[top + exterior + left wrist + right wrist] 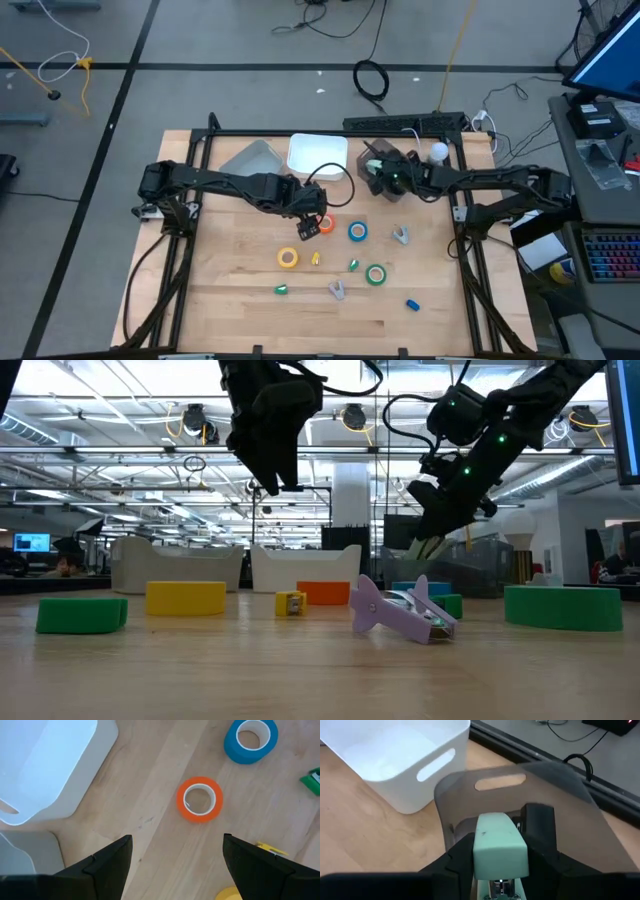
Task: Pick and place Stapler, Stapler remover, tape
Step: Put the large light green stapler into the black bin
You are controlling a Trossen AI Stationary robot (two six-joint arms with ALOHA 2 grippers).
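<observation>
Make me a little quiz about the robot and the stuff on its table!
1. True or false: the right gripper holds a mint-green stapler.
2. Which tape roll lies below the open left gripper?
A. green
B. orange
C. yellow
3. Fill in: the stapler hangs over a smoky grey ____, beside the white bin.

Key: 1 true; 2 B; 3 bin.
</observation>
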